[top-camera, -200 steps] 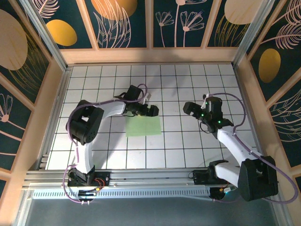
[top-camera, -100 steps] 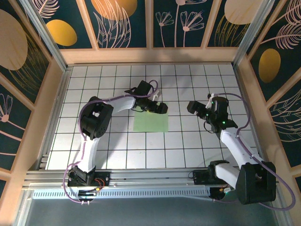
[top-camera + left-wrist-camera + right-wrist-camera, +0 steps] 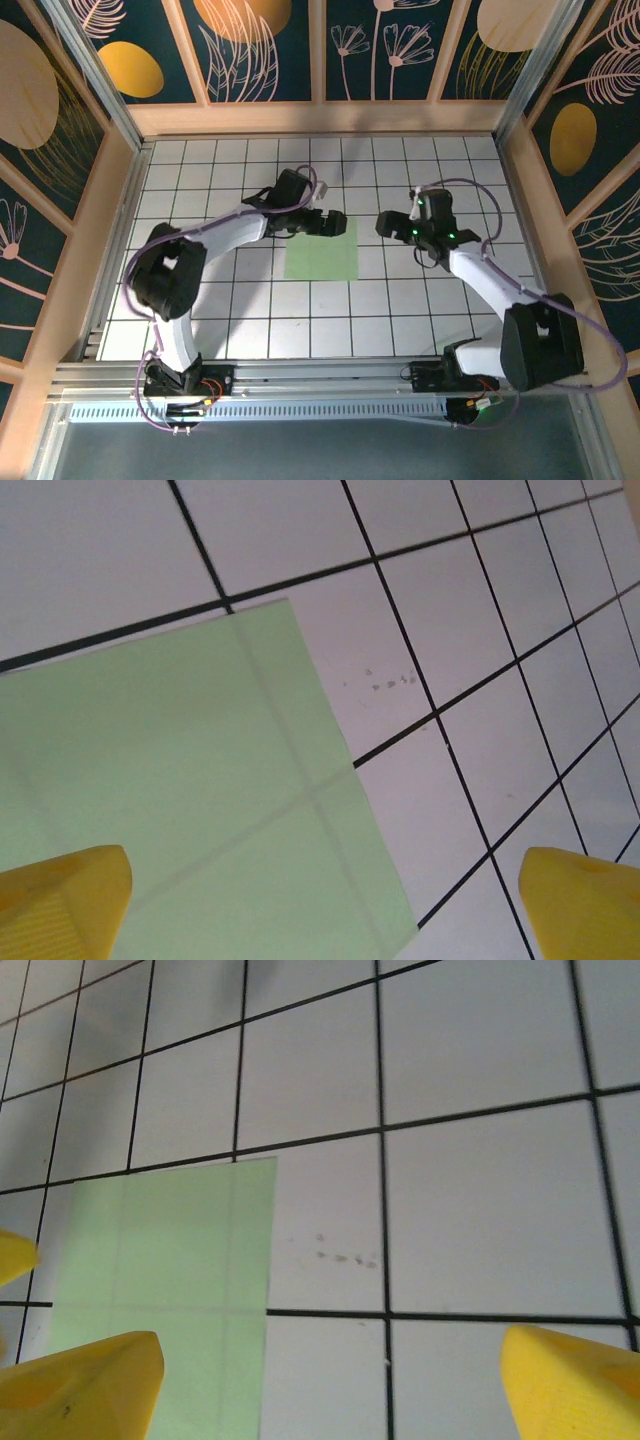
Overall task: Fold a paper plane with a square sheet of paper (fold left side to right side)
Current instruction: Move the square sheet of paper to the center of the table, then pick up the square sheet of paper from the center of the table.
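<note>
The square sheet of paper [image 3: 322,256] is light green and lies flat on the gridded table near the middle, with the grid lines showing faintly through it. My left gripper [image 3: 330,222] hovers open over the sheet's far edge. In the left wrist view its yellow fingertips [image 3: 62,898] straddle the sheet's corner [image 3: 200,800], with nothing between them. To the right of the sheet, my right gripper [image 3: 391,226] is open and apart from it. The right wrist view has the sheet [image 3: 165,1260] at the left, with one fingertip [image 3: 85,1385] over it. The paper plane is out of view.
The white table [image 3: 240,320] carries a black grid and is boxed in by wooden walls [image 3: 320,118]. A few small grey specks [image 3: 345,1256] mark the tile just right of the sheet. Both arm bases [image 3: 185,380] sit at the near edge.
The sheet has slid to the right and a little farther back. My left gripper moved with it over its far edge. The right gripper has swung left toward the sheet.
</note>
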Tool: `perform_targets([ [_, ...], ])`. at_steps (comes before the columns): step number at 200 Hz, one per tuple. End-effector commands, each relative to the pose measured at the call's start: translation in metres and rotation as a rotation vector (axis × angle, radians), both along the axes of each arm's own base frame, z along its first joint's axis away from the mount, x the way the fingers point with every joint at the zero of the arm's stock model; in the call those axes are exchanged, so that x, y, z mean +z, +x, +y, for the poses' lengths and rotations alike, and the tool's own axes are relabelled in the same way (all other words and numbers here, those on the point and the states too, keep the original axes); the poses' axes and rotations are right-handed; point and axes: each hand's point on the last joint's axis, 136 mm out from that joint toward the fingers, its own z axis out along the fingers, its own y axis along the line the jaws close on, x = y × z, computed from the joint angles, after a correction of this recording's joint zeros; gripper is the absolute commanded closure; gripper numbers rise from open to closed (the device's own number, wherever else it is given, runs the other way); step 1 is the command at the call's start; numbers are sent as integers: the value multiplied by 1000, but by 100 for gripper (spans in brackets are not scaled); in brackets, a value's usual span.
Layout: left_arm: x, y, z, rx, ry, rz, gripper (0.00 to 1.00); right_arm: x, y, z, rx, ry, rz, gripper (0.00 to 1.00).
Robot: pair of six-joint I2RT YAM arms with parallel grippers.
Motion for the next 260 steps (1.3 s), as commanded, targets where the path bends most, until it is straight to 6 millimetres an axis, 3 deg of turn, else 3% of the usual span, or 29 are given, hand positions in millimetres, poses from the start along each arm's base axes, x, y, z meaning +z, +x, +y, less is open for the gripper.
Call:
perform_targets([
  [1, -18, -10, 35, 147, 67, 9, 3, -8, 15, 16, 24, -66, 11, 12],
  [11, -32, -20, 43, 165, 61, 47, 8, -14, 22, 27, 43, -85, 24, 11],
  [20, -26, -27, 45, 172, 31, 49, 14, -22, 26, 38, 63, -105, 42, 11],
  [41, -49, -46, 54, 179, 44, 115, 29, -39, 37, 61, 107, -148, 81, 9],
  [88, -67, -50, 57, 186, 72, 154, 63, -68, 56, 100, 170, -224, 110, 9],
  [98, -81, -52, 60, 192, 98, 181, 67, -74, 61, 102, 167, -239, 117, 8],
  [156, -100, -60, 65, 194, 126, 220, 79, -100, 66, 120, 200, -356, 138, 7],
  [190, -109, -65, 69, 201, 143, 237, 81, -110, 59, 124, 219, -362, 167, 8],
  [260, -105, -62, 63, 203, 104, 230, 82, -87, 30, 143, 289, -317, 175, 15],
])
